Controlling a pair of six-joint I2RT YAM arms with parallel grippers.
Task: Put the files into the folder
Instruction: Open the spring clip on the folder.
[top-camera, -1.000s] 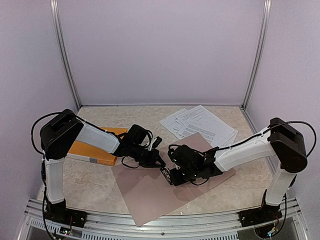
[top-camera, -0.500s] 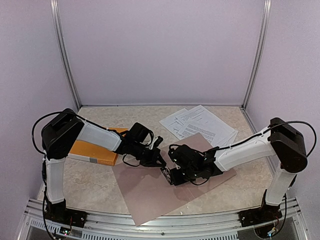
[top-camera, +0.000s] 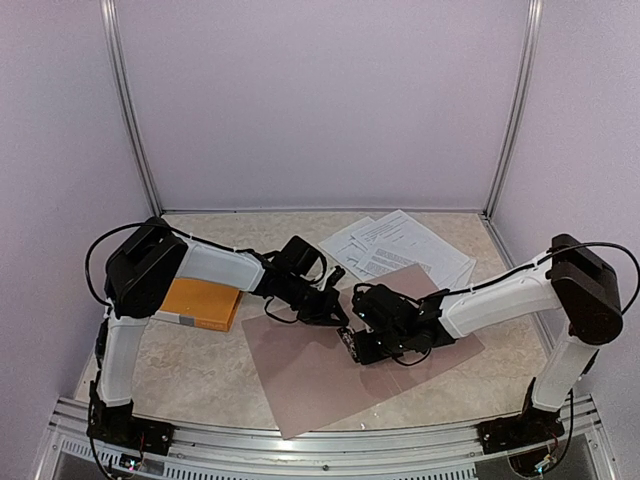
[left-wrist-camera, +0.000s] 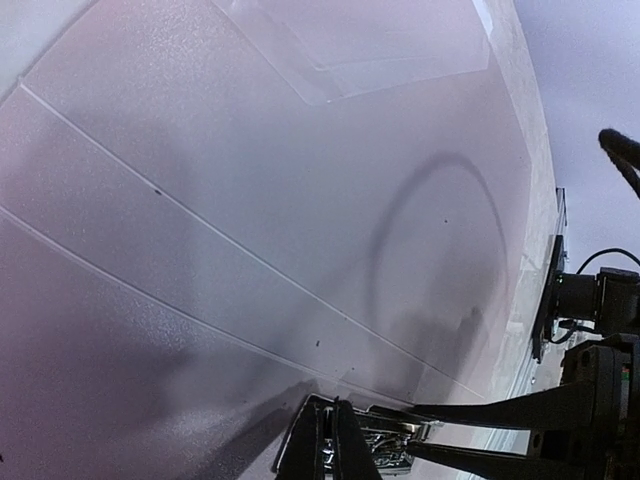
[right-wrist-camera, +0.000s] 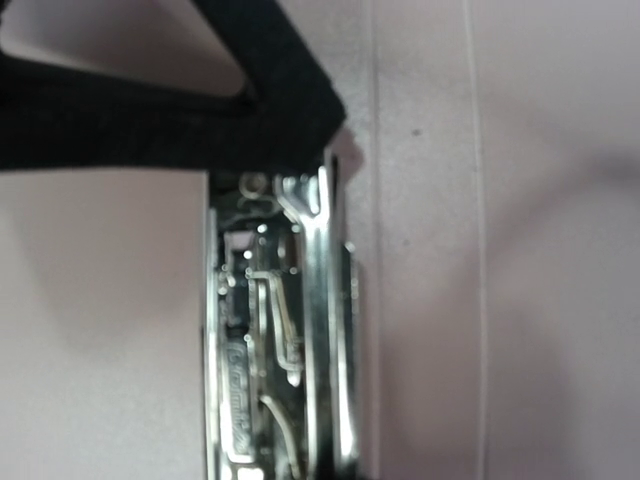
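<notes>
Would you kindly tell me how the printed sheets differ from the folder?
The printed sheets are white with black text; the folder is plain pinkish-brown. The sheets lie fanned at the back right; the larger folder lies centre front. The left pincer and right pincer are at the folder; neither touches the sheets. Both are thin.

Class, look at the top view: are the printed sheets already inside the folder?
No, the files lie fanned out at the back, beyond the far corner of the folder, not inside it.
</notes>
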